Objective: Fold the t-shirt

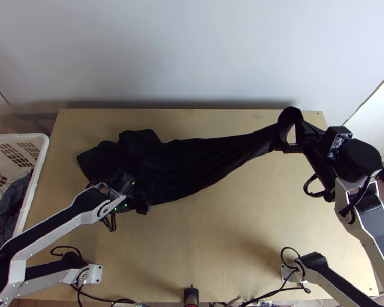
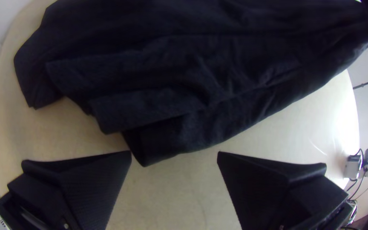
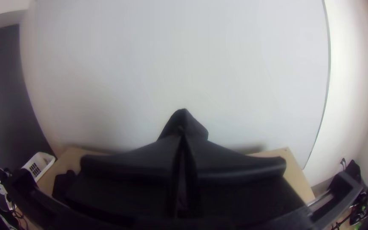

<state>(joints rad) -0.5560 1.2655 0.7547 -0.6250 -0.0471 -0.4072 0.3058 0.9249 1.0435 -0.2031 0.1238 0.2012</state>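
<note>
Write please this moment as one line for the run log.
right hand: shut on black t-shirt, one end raised | left hand: open, holding nothing | cloth: rumpled, drawn out long, other end on table

Light wooden table [image 1: 217, 245]: 1 black t-shirt [image 1: 182, 163] on top (rumpled, 1 end raised).

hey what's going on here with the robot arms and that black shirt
The robot's right gripper has its jaws shut on one end of the black t-shirt, holding it up off the table. The rest trails down to the table in uneven folds. The left gripper is open at the shirt's near edge, holding nothing. The shirt isn't folded yet.
</note>
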